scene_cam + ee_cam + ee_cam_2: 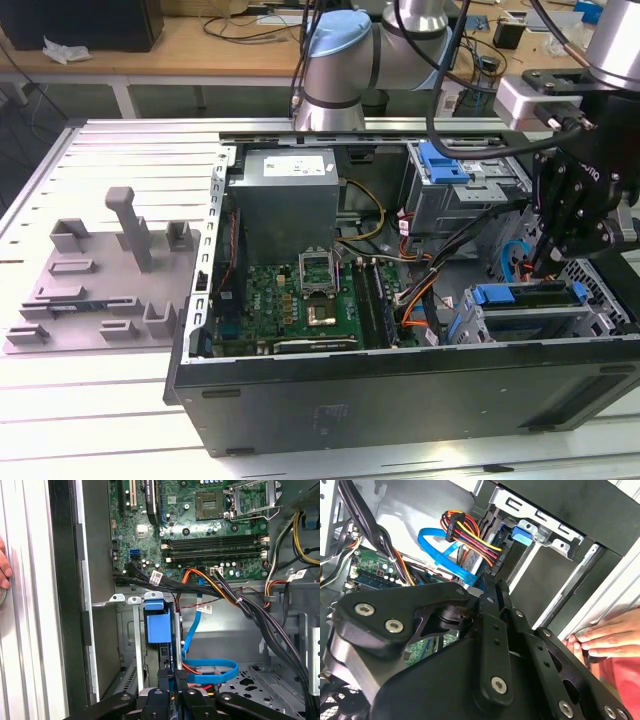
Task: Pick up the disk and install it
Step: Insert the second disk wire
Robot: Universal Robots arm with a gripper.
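Note:
The disk, in its blue carrier, sits on edge in the lower drive cage at the exterior view's right of the open computer case. In the first wrist view its blue carrier stands between the cage's metal rails. My gripper hangs over the disk's inner end, fingers nearly together. In both wrist views the black fingers nearly meet, right at the disk's end beside a blue data cable. My gripper points at the cage, next to a power plug with coloured wires.
A grey power supply box, the green motherboard and cable bundles fill the case. An upper cage holds another blue carrier. A person's hand is at the table. A grey fixture lies at the exterior view's left.

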